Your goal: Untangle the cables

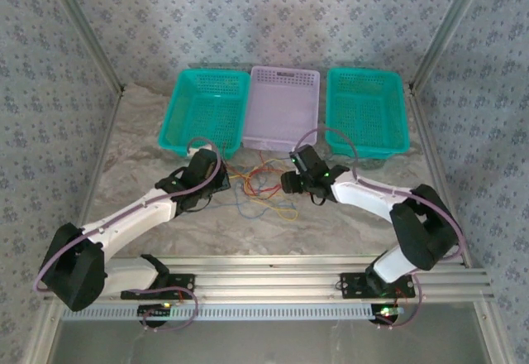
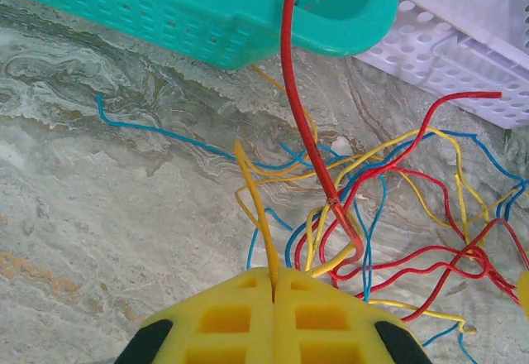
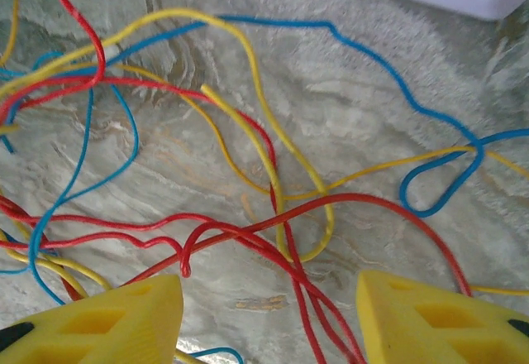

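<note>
The cables (image 1: pixel 263 189) are a loose tangle of thin yellow, red and blue wires on the marble table between my two arms. My left gripper (image 1: pixel 221 179) sits at the tangle's left edge, and in the left wrist view its yellow pads (image 2: pixel 223 318) are pressed together on a yellow cable (image 2: pixel 258 207) that rises from the seam. A red cable (image 2: pixel 299 91) stands up in front of it toward the teal basket. My right gripper (image 3: pixel 269 310) hovers open over the tangle's right side, with red cables (image 3: pixel 314 298) passing between its pads untouched.
Three baskets line the back of the table: teal (image 1: pixel 205 107), lilac (image 1: pixel 283 106) and teal (image 1: pixel 367 109). The left teal basket's corner (image 2: pixel 248 16) and the lilac basket's rim (image 2: pixel 446 58) lie just beyond the tangle.
</note>
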Tool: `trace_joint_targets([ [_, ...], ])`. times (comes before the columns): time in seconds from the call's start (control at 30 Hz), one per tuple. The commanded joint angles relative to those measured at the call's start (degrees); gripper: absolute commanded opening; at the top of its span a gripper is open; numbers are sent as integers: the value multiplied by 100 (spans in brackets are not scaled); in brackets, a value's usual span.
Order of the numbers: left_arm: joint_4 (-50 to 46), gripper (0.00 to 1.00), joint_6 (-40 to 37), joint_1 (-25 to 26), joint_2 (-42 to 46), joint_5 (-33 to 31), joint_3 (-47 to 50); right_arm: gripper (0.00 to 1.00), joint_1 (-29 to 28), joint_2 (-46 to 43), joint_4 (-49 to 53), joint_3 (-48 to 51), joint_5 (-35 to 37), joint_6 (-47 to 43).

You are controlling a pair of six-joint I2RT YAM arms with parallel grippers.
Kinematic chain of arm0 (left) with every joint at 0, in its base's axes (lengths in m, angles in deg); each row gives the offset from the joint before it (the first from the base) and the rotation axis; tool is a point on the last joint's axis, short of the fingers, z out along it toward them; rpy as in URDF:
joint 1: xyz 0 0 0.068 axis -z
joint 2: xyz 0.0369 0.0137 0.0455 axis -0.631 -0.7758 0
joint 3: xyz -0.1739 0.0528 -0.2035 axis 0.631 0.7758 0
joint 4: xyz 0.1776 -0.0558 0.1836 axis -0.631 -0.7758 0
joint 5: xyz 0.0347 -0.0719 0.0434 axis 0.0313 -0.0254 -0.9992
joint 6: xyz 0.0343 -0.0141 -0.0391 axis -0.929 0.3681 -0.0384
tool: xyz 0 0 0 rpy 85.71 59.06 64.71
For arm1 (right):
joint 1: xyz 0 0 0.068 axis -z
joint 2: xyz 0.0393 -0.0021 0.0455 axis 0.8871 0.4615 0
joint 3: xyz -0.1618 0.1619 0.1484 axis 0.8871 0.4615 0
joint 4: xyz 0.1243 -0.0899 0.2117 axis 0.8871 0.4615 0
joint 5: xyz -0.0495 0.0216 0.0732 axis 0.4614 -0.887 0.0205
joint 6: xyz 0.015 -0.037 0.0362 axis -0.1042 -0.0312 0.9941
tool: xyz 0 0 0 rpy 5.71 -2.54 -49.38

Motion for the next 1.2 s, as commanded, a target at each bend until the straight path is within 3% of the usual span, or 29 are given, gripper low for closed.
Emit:
trace_joint_targets([
  [0.0, 143, 0, -111, 41, 106, -27, 37, 59, -199, 228, -299, -128, -2, -104],
  [0.2, 187, 0, -124, 50, 106, 10, 32, 58, -373, 726, -606, -354, -20, -96],
  [0.33, 207, 0, -102, 55, 92, 18, 32, 48, -379, 1026, -408, -630, 11, -20],
  [0.53, 110, 0, -129, 57, 165, -29, 75, 1, -367, 740, -208, -567, 391, 13],
  [0.77, -758, 0, -234, 39, 267, -447, -91, 0, 1, -752, 451, -95, 729, -97],
  [1.17, -1401, 0, -460, -379, 176, -471, -140, 0, 1676, -2949, 1357, -61, -543, -16],
])
